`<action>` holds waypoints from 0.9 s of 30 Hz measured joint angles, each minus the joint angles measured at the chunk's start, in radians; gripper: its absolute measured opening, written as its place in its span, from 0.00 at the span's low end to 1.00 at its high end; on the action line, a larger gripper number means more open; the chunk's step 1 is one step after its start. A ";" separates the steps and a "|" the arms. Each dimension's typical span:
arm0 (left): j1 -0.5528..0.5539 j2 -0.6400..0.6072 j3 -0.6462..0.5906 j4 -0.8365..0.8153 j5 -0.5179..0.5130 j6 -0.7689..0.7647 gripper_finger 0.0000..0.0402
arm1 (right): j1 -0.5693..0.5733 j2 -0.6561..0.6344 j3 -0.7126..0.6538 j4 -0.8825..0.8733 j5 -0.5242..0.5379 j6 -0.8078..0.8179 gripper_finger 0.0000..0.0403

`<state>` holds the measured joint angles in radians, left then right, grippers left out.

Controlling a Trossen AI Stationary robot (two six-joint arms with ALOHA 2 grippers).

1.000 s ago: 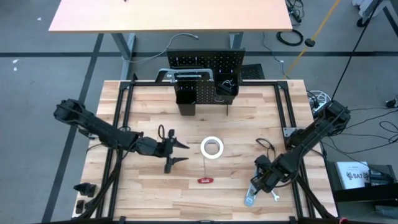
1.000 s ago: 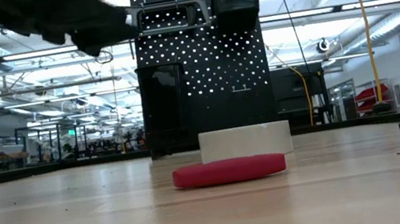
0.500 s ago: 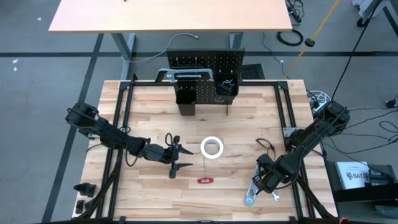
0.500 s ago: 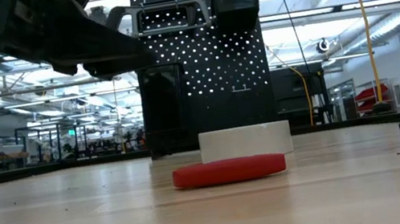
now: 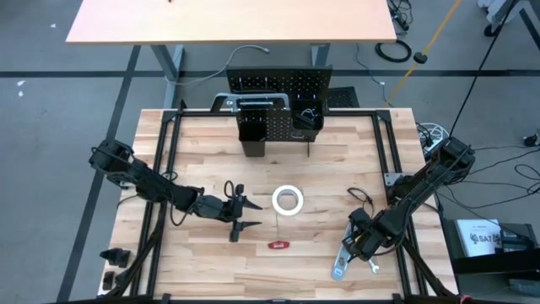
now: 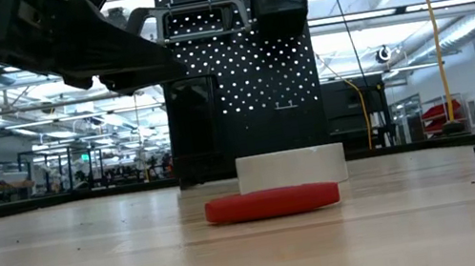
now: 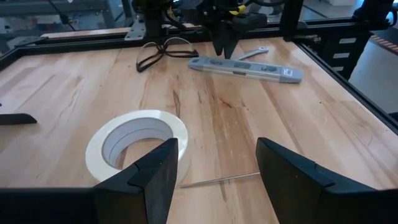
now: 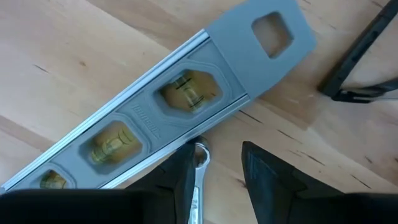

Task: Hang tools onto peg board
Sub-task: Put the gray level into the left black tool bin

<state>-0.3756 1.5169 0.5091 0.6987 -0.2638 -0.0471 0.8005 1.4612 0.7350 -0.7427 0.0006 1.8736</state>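
Tape roll (image 5: 287, 200) lies flat at mid-table, white, just right of your left gripper (image 5: 242, 214), whose fingers stand apart and empty over bare wood; in the left wrist view the roll (image 7: 137, 144) sits just ahead of them. A small red-handled tool (image 5: 278, 245) lies near the roll, toward the near edge, and in the low view it (image 6: 272, 202) sits directly in front of the roll (image 6: 291, 168). Safety glasses (image 5: 361, 201) rest farther right.

Your right gripper (image 5: 358, 246) hangs low at the near right corner. Its fingers (image 8: 272, 177) are parted beside the silver level (image 8: 155, 118), with the small wrench (image 8: 199, 180) lying between them and touching the level's edge; nothing is clamped. From above, the level (image 5: 342, 263) lies angled just near of that gripper.

The peg board (image 5: 280, 85) stands upright at the far edge, two black bins (image 5: 253, 128) on its face, and a grey hacksaw hangs at its upper left. No tool blocks the path to it.

Against a second ago, your left arm has drawn down and rightward, closer to the roll; since the half-second mark it has held still. The right arm has barely moved.
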 joint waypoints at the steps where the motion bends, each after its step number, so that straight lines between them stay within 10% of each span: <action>1: 0.000 0.000 0.000 0.000 0.000 0.000 0.55 | 0.000 0.000 -0.004 0.005 0.000 0.000 0.31; 27: 0.002 0.000 0.017 0.051 0.037 0.053 0.55 | -0.001 0.034 -0.016 0.028 -0.001 0.030 0.31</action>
<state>-0.3733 1.5166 0.5259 0.7494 -0.2270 0.0058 0.7994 1.4952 0.7189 -0.7151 -0.0002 1.9038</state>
